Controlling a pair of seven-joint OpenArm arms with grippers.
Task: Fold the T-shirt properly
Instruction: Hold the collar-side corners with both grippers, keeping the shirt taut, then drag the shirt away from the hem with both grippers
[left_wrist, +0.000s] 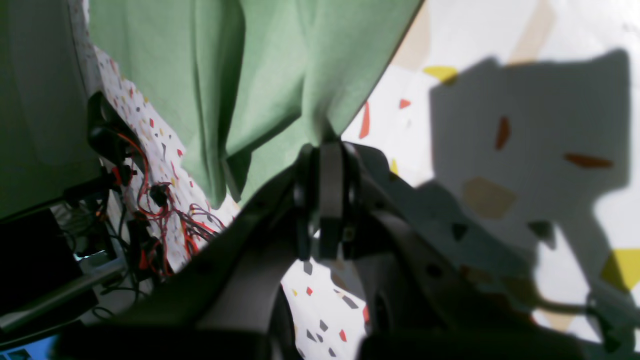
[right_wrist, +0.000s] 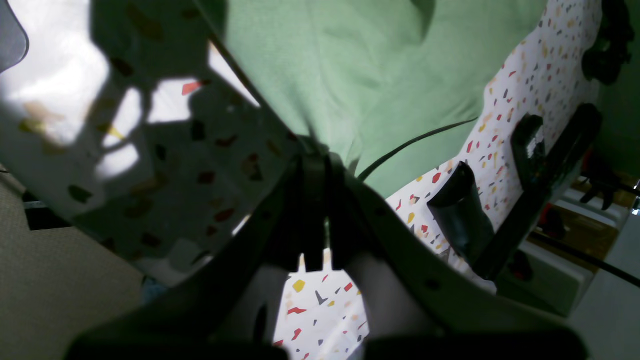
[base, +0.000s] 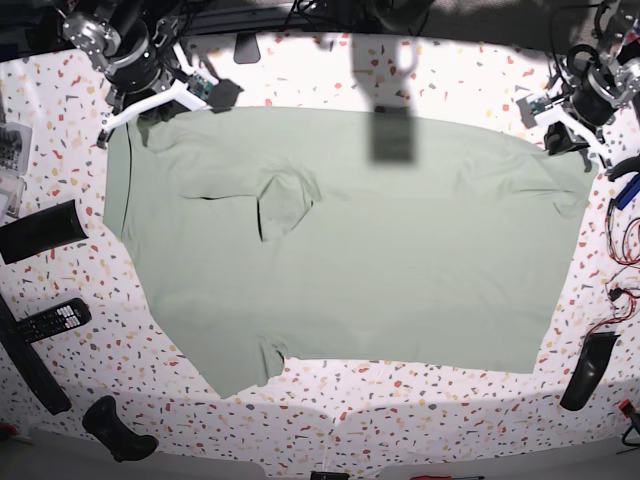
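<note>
Speckled tabletop carries the T-shirt spread flat, and I have the left gripper and right gripper both pinched on its far corners, so thin bites may slip when lifted.

The right gripper has its dark jaws pressed together on an edge of the T-shirt, the pale sage-green cloth puckering where they pinch it. The shirt spreads up and away across the speckled tabletop. A thin dark crease curves over the cloth near its lower edge. Beside it on the table lies a black curved object, with dark arm hardware further right
</note>
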